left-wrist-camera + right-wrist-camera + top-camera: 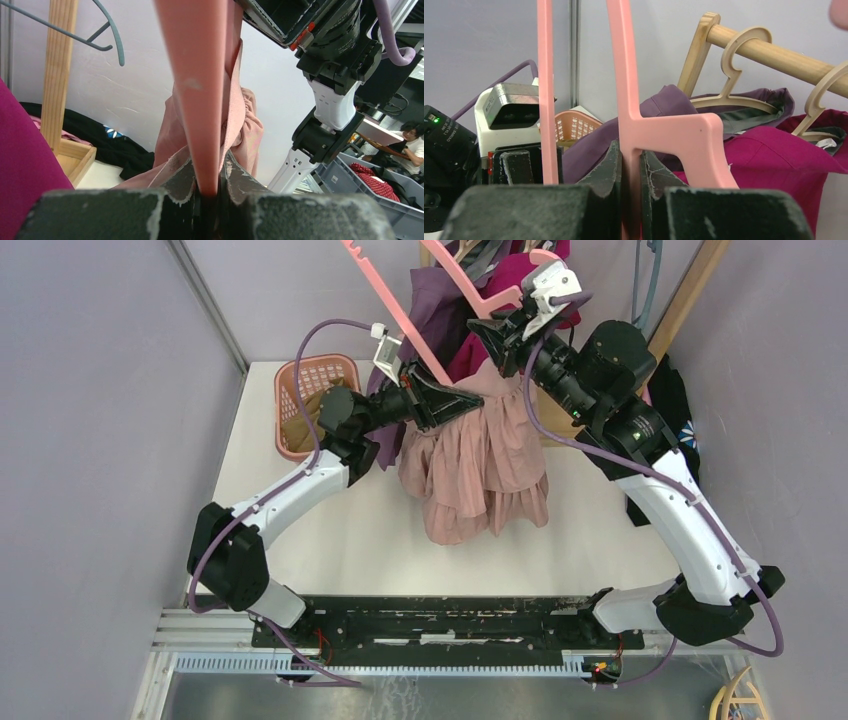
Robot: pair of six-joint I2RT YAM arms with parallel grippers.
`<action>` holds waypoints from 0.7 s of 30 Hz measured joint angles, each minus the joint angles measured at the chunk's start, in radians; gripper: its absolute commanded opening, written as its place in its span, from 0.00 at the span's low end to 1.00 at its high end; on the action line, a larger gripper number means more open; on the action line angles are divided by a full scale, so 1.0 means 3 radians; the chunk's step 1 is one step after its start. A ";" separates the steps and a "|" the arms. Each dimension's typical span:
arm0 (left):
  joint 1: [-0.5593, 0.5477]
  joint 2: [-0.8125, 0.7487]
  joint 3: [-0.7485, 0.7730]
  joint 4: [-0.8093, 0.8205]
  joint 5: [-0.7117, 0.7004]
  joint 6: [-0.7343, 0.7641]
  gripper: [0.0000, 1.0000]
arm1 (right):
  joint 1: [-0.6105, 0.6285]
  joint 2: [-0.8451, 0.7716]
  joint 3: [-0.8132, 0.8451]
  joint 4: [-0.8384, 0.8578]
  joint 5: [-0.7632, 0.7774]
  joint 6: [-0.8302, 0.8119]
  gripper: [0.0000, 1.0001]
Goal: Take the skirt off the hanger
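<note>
Left fingers (182, 181): were closed on the lower bar of the pink hanger (200, 100), the bar being pinched between them with skirt cloth pressed beside it.

Right fingers (611, 167): were clamped on the other arm of the hanger, right beside the base of its hook; that hold was raised higher than the left one.

Hanger: was held tilted above the tabletop (350, 540), its notched shoulder end pointed up and away towards the back wall.

Skirt (480, 460): dusty pink and tiered; its waistband was gathered around the hanger bar at the left fingers, and the rest was hung down between the two arms, with the ruffled hem hanging free above the tabletop.

Basket (300, 375): was stood at the far left corner of the tabletop, behind the left arm.

Wooden rail (764, 50): was seen behind the hanger, with wooden hangers hooked on it that carried a purple garment (664, 107) and a magenta garment (774, 150).
</note>
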State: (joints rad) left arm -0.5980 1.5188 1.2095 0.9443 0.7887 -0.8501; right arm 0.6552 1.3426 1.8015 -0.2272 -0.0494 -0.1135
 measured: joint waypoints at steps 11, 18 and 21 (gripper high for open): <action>0.0010 -0.0093 -0.0104 -0.0048 0.0057 -0.0020 0.03 | 0.0028 0.0144 0.0207 -0.0258 0.0144 -0.0009 0.01; 0.0015 -0.0047 -0.0090 0.0080 0.0046 -0.0047 0.03 | 0.0041 0.0224 0.0392 -0.0373 0.0103 0.0024 0.01; 0.0027 0.0092 0.0031 0.0193 0.0070 -0.0070 0.03 | 0.0033 0.0237 0.0488 -0.0427 0.0003 0.0071 0.01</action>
State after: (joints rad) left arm -0.5900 1.5463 1.2186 1.0023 0.8097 -0.8711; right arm 0.6651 1.4136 1.9480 -0.3553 -0.0486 -0.0921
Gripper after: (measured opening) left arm 0.153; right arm 0.125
